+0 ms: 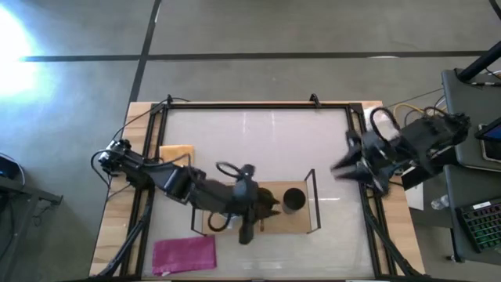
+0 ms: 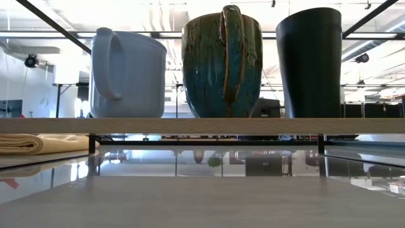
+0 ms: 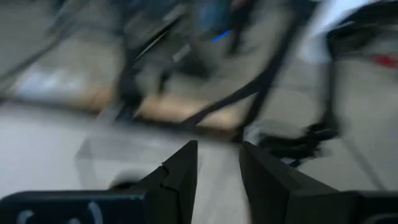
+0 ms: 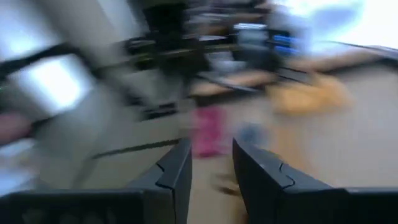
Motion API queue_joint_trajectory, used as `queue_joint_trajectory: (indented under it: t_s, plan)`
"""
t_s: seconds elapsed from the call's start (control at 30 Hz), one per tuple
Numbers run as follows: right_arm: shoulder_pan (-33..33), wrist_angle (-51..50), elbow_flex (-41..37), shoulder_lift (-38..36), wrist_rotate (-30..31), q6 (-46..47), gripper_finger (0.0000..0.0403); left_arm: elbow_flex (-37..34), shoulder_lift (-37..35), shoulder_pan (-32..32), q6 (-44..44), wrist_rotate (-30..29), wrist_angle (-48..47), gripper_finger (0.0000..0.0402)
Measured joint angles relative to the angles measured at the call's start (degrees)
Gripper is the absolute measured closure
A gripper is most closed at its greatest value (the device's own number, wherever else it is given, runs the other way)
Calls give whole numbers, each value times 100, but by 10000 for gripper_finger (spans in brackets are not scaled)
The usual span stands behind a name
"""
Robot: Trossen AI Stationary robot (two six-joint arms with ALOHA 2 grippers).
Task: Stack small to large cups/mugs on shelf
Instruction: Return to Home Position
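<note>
Three mugs stand side by side on the light-wood shelf board (image 2: 202, 125): a light blue one (image 2: 126, 73), a glazed green-brown one (image 2: 221, 63) and a black one (image 2: 310, 63), each resting on its base. In the high view the black mug (image 1: 293, 200) and part of the green-brown one show; my left arm mostly covers the light blue one. My left gripper (image 1: 264, 207) is above the shelf (image 1: 301, 225) beside the black mug, and its fingers (image 3: 217, 165) are apart with nothing between them. My right gripper (image 1: 341, 169) is at the table's right side, away from the shelf, open and empty (image 4: 210, 165).
A pink cloth (image 1: 184, 254) lies near the front left and a folded yellow cloth (image 1: 176, 153) lies left of the shelf, also showing in the low view (image 2: 38, 144). A black wire upright (image 1: 313, 200) stands at the shelf's right end. A keyboard (image 1: 477, 227) sits beyond the table's right edge.
</note>
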Motion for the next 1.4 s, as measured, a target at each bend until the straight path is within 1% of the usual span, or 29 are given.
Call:
queue_joint_trajectory:
  t_s: [0.07, 0.1, 0.13, 0.2, 0.27, 0.33, 0.43, 0.57, 0.63, 0.73, 0.83, 0.9, 1.0, 1.07, 1.13, 1.27, 1.4]
  plan:
    - [137, 713, -154, 34, -786, -418, 293, -81, -60, 91, 724, 709, 689, 298]
    - [224, 1084, -277, 47, -1038, -596, 292, -132, -117, 141, 889, 970, 800, 298]
    - [318, 1415, -431, 56, -1157, -727, 292, -213, -193, 197, 943, 1112, 804, 298]
    - [461, 1852, -767, 68, -1167, -835, 292, -458, -401, 361, 964, 1291, 724, 298]
    - [443, 1794, -1043, -20, -1082, -813, 293, -797, -683, 577, 993, 1379, 675, 298]
    - [293, 1693, -1257, -316, -804, -604, 296, -1238, -1020, 810, 1046, 1622, 808, 298]
    - [39, 1815, -1538, -1078, -635, -551, 298, -2084, -1689, 1205, 1217, 2183, 1462, 298]
    - [-36, 2036, -2069, -2160, -662, -896, 296, -3516, -2597, 1762, 1423, 2948, 2759, 298]
    - [-36, 2126, -2426, -2662, -569, -986, 296, -4249, -2999, 2008, 1278, 3076, 3297, 298]
    - [-36, 2311, -3027, -3266, -475, -1076, 299, -5253, -3554, 2254, 1080, 3076, 3813, 298]
    - [-37, 2738, -3625, -3778, -306, -1166, 302, -6176, -4099, 2415, 932, 3143, 4496, 298]
    - [-36, 3154, -4029, -4098, -413, -1360, 303, -6746, -4439, 2511, 881, 3247, 5060, 298]
    - [-36, 3887, -4657, -4532, -958, -1680, 301, -7496, -4862, 2686, 652, 3589, 5983, 298]
    - [-36, 4424, -5008, -4811, -1392, -1896, 300, -7877, -5098, 2826, 488, 4032, 6337, 298]
    - [-36, 4743, -5326, -5066, -1628, -2057, 301, -8140, -5256, 2941, 344, 4336, 6456, 298]
    - [-36, 5104, -5915, -5434, -1655, -2202, 306, -8505, -5457, 3121, 320, 4453, 6573, 298]
    - [-38, 5700, -6375, -5415, -1625, -2404, 307, -8771, -5556, 3463, 234, 4630, 6644, 298]
